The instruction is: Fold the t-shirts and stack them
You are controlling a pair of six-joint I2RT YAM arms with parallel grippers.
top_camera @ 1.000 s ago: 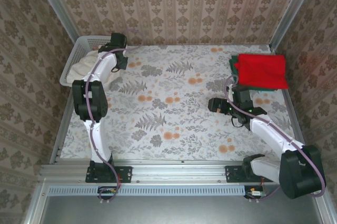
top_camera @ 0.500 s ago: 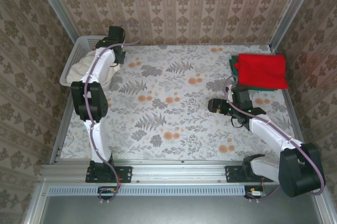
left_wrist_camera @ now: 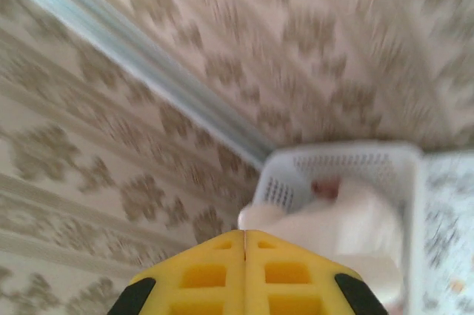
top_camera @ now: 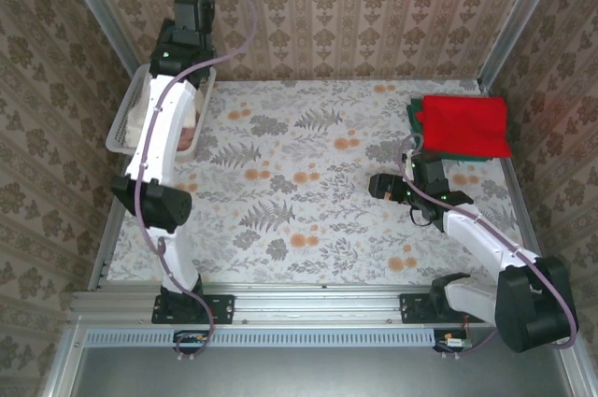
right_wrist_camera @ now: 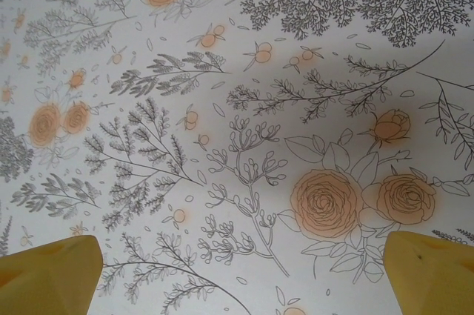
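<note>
**Top external view.** The left arm has swung up and out in the last second. From lying low across the white basket (top_camera: 124,124) at the far left corner, it now stretches high, with its left pincer (top_camera: 190,25) raised against the far wall above the basket. A bit of the cream-white t-shirt (top_camera: 191,122) shows in the basket beside the arm, and the arm hides the rest. At the far right the red t-shirt (top_camera: 464,126) lies folded on top of the dark green t-shirt (top_camera: 412,117), and neither has moved. The right pincer (top_camera: 378,185) hovers low over the flowered table (top_camera: 308,191), where it was a second ago.

**Left wrist view.** The picture is blurred. The left pincer (left_wrist_camera: 244,235) has its yellow jaws pressed together. The cream-white t-shirt (left_wrist_camera: 355,219) runs from the jaw tips down into the basket (left_wrist_camera: 333,161), so it looks pinched and partly drawn out. Most of the cloth is in the basket.

**Right wrist view.** The right pincer (right_wrist_camera: 237,278) is wide open with nothing between its jaws, only bare table (right_wrist_camera: 222,107) below.

I take the lift to be the start of bringing the next shirt out. Two shirts are stacked, and this one must yet be cleared from the basket, spread on the open middle of the table and folded.
</note>
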